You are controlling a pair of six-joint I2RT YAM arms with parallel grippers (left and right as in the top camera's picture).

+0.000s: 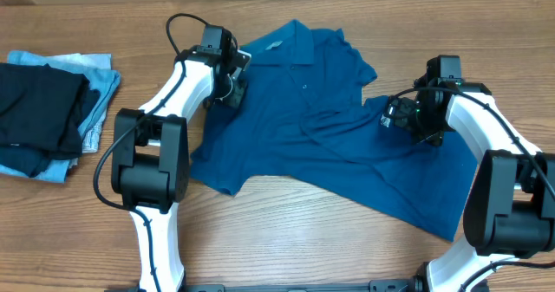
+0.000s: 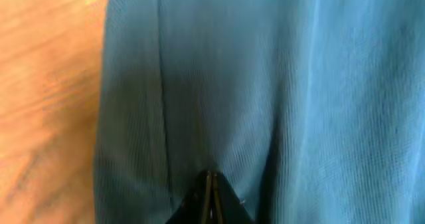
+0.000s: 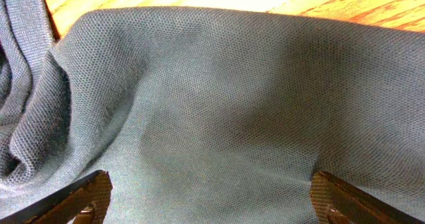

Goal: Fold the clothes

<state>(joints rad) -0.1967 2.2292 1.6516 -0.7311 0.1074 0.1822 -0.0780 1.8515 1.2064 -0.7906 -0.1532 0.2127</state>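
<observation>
The clothes, one deep-blue collared shirt point(image 1: 321, 127), lie spread on the wooden table with the collar toward the far edge. My left gripper point(image 1: 232, 91) is down on the shirt's left shoulder by the sleeve. In the left wrist view its fingers point(image 2: 211, 187) are pressed together, shut on a pinch of the blue fabric point(image 2: 279, 84), which puckers around the tips. My right gripper point(image 1: 401, 115) rests on the shirt's body near the hem. In the right wrist view it point(image 3: 212, 204) stands open, its fingers point(image 3: 332, 196) wide apart with the fabric point(image 3: 212, 98) lying between them.
A pile of folded black and pale light-blue garments point(image 1: 48, 110) sits at the table's left edge. Bare wood point(image 1: 286, 231) shows in front of the shirt's hem and beside its left sleeve point(image 2: 46, 84).
</observation>
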